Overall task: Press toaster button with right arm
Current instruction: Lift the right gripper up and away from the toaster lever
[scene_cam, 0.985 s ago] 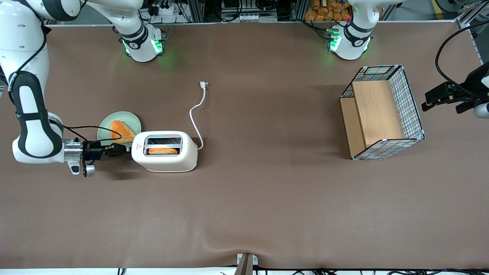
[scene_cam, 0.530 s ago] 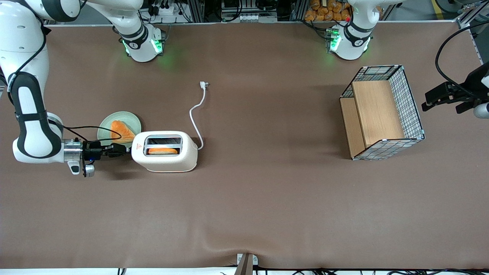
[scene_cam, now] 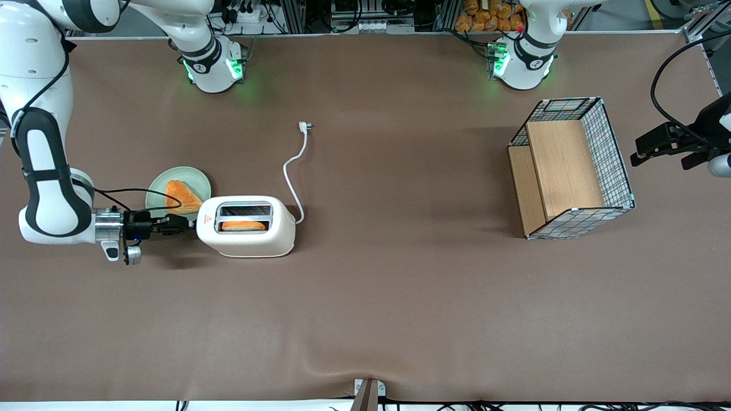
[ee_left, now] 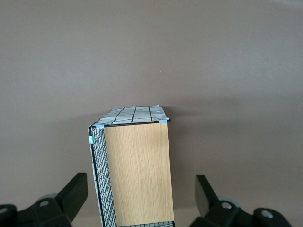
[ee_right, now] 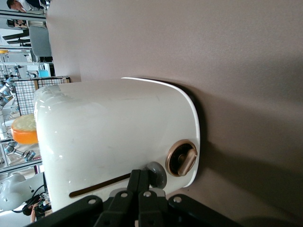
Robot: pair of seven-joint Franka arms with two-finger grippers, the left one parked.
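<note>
Pressing position: gripper [scene_cam: 184,224] slants down at the toaster's [scene_cam: 246,226] narrow end face, fingers together, tips touching or nearly touching the toaster button [ee_right: 156,173], a small grey round knob just beside a bronze dial [ee_right: 181,158]. Right arm [scene_cam: 48,188] reaches in at a downward slant from the working arm's end of the table. Toaster stands upright on the brown table [scene_cam: 400,297], an orange slice [scene_cam: 243,225] in its slot nearer the front camera. Green plate [scene_cam: 178,190] with bread just beside the toaster, farther from the camera. Wire basket [scene_cam: 571,168] well apart, toward the parked arm's end.
</note>
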